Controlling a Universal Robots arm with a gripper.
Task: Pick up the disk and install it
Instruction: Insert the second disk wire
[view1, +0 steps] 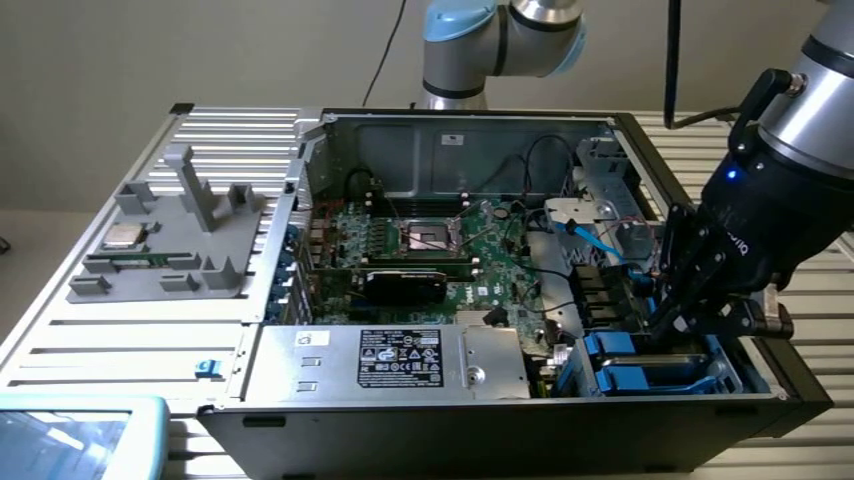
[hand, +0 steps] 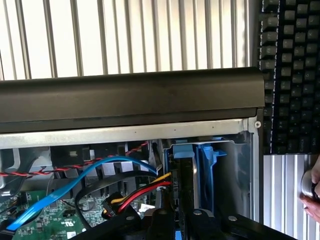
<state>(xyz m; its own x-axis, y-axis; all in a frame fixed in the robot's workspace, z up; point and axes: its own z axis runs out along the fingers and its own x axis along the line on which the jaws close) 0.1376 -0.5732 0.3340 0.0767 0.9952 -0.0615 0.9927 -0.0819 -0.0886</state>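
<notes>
The gripper (view1: 683, 322) is reaching down into the drive bay (view1: 667, 365) at the near corner of the open computer case (view1: 534, 420), its fingers pinched close on the disk (hand: 200, 175) — blue carrier standing edge-up inside the bay. This is looking like the install step; seating it is calling for a straight, square push. Beyond the bay, the motherboard (view1: 441, 250) is lying exposed — farther still, the rear wall.

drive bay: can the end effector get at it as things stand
Probably yes. The end effector is already down inside the open case at the blue drive bay, with no lid above it; cables run just beside its path.
</notes>
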